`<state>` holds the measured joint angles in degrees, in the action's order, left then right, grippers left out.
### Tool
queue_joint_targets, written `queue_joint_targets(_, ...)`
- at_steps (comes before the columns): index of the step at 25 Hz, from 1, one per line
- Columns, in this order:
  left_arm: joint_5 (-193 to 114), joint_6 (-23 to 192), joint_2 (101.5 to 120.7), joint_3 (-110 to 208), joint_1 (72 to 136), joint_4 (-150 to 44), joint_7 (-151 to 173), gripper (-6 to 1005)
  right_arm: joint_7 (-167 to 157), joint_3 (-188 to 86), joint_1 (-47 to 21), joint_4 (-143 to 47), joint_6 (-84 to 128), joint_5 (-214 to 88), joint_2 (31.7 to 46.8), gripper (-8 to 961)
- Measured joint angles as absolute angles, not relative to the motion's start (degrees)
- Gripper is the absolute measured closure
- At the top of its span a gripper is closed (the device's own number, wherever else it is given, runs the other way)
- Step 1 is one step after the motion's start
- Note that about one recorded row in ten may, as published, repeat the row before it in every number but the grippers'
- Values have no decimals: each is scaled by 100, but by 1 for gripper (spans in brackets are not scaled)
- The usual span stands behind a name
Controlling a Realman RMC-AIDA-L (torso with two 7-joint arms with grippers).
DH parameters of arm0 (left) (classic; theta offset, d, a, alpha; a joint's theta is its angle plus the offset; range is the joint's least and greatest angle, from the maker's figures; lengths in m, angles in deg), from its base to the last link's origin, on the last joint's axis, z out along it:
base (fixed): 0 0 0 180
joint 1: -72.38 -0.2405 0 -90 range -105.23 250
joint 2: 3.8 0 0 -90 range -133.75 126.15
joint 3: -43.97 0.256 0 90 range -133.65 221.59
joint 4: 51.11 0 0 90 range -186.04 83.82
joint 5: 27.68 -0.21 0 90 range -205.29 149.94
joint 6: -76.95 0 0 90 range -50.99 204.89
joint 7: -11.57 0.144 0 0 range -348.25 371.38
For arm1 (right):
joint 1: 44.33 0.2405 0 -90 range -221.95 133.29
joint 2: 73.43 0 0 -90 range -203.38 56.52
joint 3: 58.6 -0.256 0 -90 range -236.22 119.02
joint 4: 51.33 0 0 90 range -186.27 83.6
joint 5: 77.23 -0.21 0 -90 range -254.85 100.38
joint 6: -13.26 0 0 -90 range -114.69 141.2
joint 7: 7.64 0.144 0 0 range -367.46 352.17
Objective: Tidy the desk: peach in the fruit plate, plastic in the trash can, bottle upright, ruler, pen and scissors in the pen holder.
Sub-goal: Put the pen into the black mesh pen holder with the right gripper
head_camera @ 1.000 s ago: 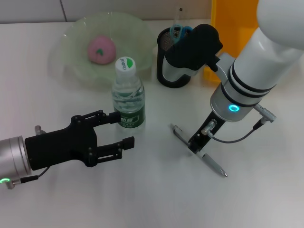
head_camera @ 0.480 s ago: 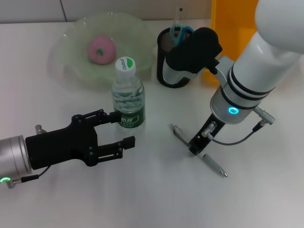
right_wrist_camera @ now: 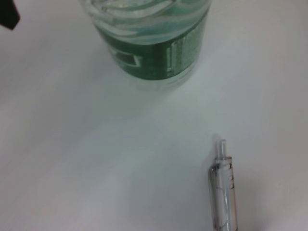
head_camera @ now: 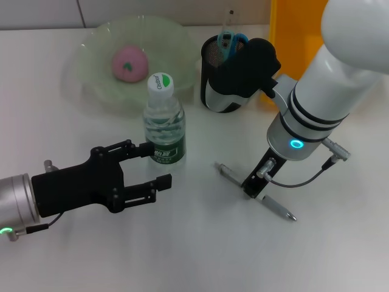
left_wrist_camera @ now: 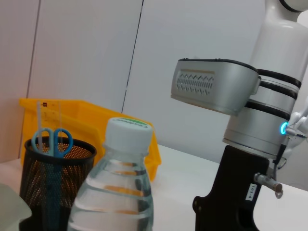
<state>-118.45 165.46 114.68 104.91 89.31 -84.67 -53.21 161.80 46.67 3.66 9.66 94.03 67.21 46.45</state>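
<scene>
The pink peach [head_camera: 129,62] lies in the green fruit plate [head_camera: 91,42]. The water bottle [head_camera: 163,121] stands upright; it also shows in the left wrist view [left_wrist_camera: 120,192] and the right wrist view [right_wrist_camera: 149,48]. The black mesh pen holder [head_camera: 214,67] holds the blue scissors [head_camera: 230,41] and the clear ruler [head_camera: 231,17]. The pen [head_camera: 228,173] lies on the table. My right gripper [head_camera: 253,186] is down on its middle, shut on it. My left gripper [head_camera: 158,165] is open and empty, just in front of the bottle. The plastic bottle is in view.
A yellow bin [head_camera: 298,36] stands at the back right behind the pen holder. My right forearm [head_camera: 354,55] hangs over the holder's front. The bottle stands between the two grippers.
The pen has turned slightly on the table with my right gripper on it; its tip swung back and right. The right arm shifted a little. The left arm has not moved.
</scene>
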Motion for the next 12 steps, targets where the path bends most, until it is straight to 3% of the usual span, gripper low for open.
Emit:
queue_joint_targets(6, -11840, 16570, 11462, 10408, 8921, -8467, -5321, 234, 16142, 4504, 107, 1395, 9548, 6721, 4613, 834)
queue_joint_targets(12, -11837, 16675, 11458, 10268, 8910, -8468, -5312, 234, 15400, 2989, -815, 2520, 9818, 6632, 4601, 832)
